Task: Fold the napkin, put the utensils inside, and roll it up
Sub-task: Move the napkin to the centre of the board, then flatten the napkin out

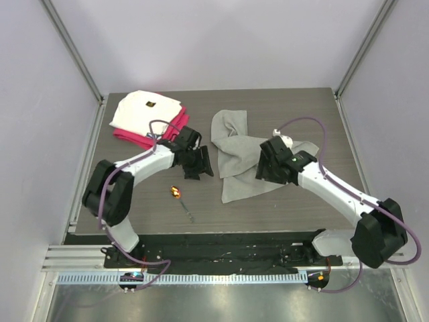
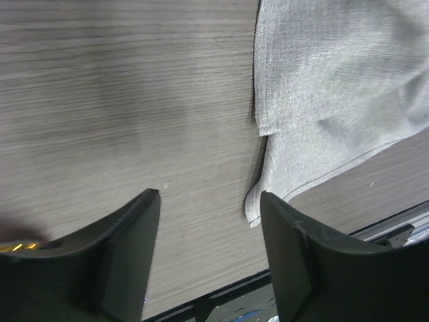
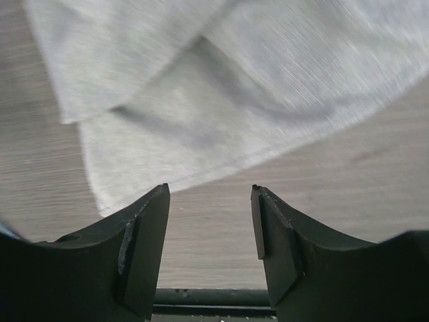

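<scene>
The napkin (image 1: 234,151), a large light-grey cloth, lies crumpled and partly doubled over itself mid-table. The utensil (image 1: 181,200), a thin metal stem with an orange-yellow end, lies on the wood left of the napkin and nearer the front. My left gripper (image 1: 201,166) hovers open just left of the napkin. In the left wrist view its jaws (image 2: 209,198) hold only bare table, with a napkin (image 2: 322,80) corner beside the right finger. My right gripper (image 1: 267,171) is open over the napkin's right side. Its jaws (image 3: 209,189) are empty, the napkin (image 3: 221,87) lying just beyond them.
A folded white cloth with a small dark mark (image 1: 144,109) rests on a magenta-red folded cloth (image 1: 133,137) at the back left corner. The wooden table (image 1: 301,208) ends in a black strip along the front, with walls on the other three sides.
</scene>
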### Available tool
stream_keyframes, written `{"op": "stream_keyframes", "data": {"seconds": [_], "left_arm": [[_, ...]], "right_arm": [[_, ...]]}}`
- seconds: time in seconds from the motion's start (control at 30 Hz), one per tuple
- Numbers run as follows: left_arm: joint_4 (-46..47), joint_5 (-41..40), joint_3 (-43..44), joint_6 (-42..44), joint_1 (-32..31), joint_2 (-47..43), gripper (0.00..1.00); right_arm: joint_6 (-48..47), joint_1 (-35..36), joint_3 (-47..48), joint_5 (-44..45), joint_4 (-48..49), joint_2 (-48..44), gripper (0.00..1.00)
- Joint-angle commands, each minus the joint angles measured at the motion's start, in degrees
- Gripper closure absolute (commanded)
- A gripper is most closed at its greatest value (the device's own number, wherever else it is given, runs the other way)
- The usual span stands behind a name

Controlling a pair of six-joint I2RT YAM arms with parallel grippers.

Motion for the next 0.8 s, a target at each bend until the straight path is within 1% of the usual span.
{"op": "stream_keyframes", "data": {"seconds": [0.0,0.13,0.33,0.57,0.73,0.77], "left_arm": [[2.9,3.6,5.3,-1.1,-2.3,4.9,0.39],[2.9,5.3,7.8,-2.7,-3.4,11.1,0.42],[3.7,7.2,8.4,-4.7,-4.7,14.6,0.46],[3.7,5.4,9.2,-6.8,-6.2,18.5,0.48],[3.7,3.5,9.7,-7.3,-6.2,20.0,0.58],[3.8,3.2,10.0,-7.4,-6.2,20.2,0.64]], "right_arm": [[5.6,-3.0,-6.2,-2.6,0.5,-6.0,0.41],[6.6,-5.1,-8.2,-3.2,0.3,-9.3,0.41],[8.2,-5.5,-9.0,-4.0,0.2,-10.3,0.41],[8.2,-5.4,-9.3,-4.7,0.3,-10.4,0.41],[8.4,-5.4,-10.9,-6.2,1.5,-10.2,0.40],[8.6,-5.5,-11.3,-6.3,1.7,-10.1,0.40]]}}
